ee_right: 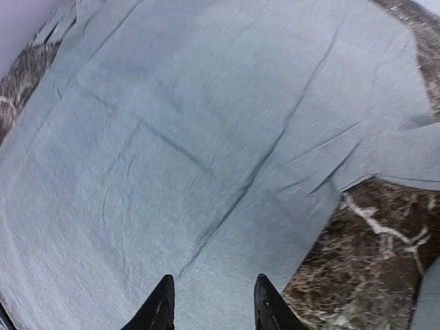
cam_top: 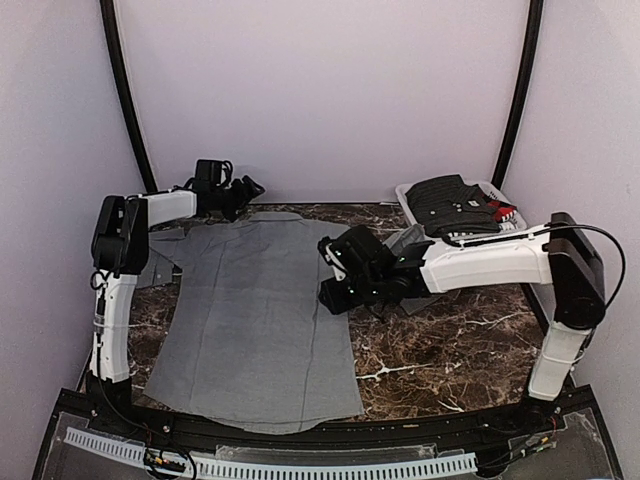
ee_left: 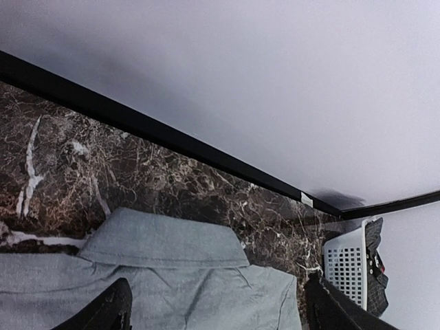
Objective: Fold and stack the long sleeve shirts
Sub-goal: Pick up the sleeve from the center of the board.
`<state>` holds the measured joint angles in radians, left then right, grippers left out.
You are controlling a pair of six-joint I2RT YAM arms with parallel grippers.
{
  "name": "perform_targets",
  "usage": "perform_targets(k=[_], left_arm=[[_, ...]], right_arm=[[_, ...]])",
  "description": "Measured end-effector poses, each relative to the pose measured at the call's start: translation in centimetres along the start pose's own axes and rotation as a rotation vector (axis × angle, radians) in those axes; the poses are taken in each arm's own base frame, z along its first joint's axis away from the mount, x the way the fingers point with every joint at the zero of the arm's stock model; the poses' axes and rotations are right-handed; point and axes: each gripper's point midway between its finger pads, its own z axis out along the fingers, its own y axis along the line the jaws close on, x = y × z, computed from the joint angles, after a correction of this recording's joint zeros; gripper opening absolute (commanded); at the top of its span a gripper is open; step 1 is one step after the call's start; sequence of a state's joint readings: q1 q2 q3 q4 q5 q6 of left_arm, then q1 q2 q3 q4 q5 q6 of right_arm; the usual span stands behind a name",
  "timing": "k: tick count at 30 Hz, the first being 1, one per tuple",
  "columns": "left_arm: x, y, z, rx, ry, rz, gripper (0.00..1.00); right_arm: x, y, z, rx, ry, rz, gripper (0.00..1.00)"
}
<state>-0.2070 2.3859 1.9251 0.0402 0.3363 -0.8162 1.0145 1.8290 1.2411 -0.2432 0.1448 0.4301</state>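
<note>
1. One grey shirt (cam_top: 255,320) lies spread flat on the table (cam_top: 450,340). Its collar (ee_left: 165,240) is at the far edge and its hem (cam_top: 260,418) at the near edge by the arm bases.
2. No fold in it that I can see; the body is flat with light creases. I judge the task to be at its start: shirt laid out, folding not yet begun, no stack on the table.
3. A sleeve (cam_top: 155,262) sticks out on the left. The other side runs under my right arm, so I can't tell how it lies.
4. Basket (cam_top: 490,190) at far right holds dark clothes (cam_top: 450,205), likely more to fold. How many, I can't tell.
5. Left claw (cam_top: 245,190) hovers by the collar at the far side, fingers (ee_left: 110,309) spread wide, nothing between them.
6. Right claw (cam_top: 330,285) hangs over the shirt's right edge, fingers (ee_right: 161,302) parted a moderate way. Nothing held; cloth shows through the gap.
7. Edges: the shirt's right side edge lies free on bare marble and looks easy to pinch. The collar sits near the black rail (ee_left: 172,141) at the back, so there is little room behind it.
8. Room: the bare table between shirt and basket is where I'd stack. The left side is tight, with the sleeve near the wall.
</note>
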Motion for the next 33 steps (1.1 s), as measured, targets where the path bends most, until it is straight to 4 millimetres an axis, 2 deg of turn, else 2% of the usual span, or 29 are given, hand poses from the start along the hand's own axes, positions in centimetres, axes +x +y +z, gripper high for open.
perform_targets(k=[3, 5, 8, 11, 17, 20, 22, 25, 29, 33], left_arm=[[0.3, -1.7, -2.5, 0.013, 0.011, 0.029, 0.86], [0.6, -2.9, -4.2, 0.029, 0.014, 0.044, 0.86], [1.8, -4.7, -6.7, 0.055, 0.027, 0.065, 0.86], [3.8, -6.5, -8.6, 0.083, 0.052, 0.088, 0.85], [8.9, -8.4, -10.3, 0.107, 0.128, 0.129, 0.86], [11.3, -8.9, -10.6, 0.11, 0.169, 0.152, 0.86], [12.9, -9.0, -10.7, 0.11, 0.198, 0.168, 0.85], [14.9, -8.9, -11.1, 0.108, 0.239, 0.185, 0.85], [16.4, -8.0, -12.1, 0.091, 0.274, 0.194, 0.86], [16.9, -7.5, -12.7, 0.076, 0.289, 0.198, 0.86]], right_arm=[[-2.5, -2.5, -2.8, 0.058, -0.095, 0.046, 0.38], [-2.5, -4.5, -4.1, 0.1, -0.121, 0.079, 0.38], [-1.3, -8.2, -5.1, 0.186, -0.127, 0.131, 0.41], [0.5, -11.9, -5.8, 0.273, -0.117, 0.18, 0.42], [2.7, -17.6, -7.5, 0.359, -0.146, 0.284, 0.47], [3.3, -19.4, -8.4, 0.378, -0.19, 0.32, 0.53], [3.5, -20.4, -9.0, 0.378, -0.231, 0.334, 0.6], [3.4, -21.9, -9.9, 0.376, -0.29, 0.354, 0.64], [3.0, -24.7, -10.9, 0.356, -0.367, 0.376, 0.65], [2.1, -26.2, -10.9, 0.258, -0.4, 0.374, 0.55]])
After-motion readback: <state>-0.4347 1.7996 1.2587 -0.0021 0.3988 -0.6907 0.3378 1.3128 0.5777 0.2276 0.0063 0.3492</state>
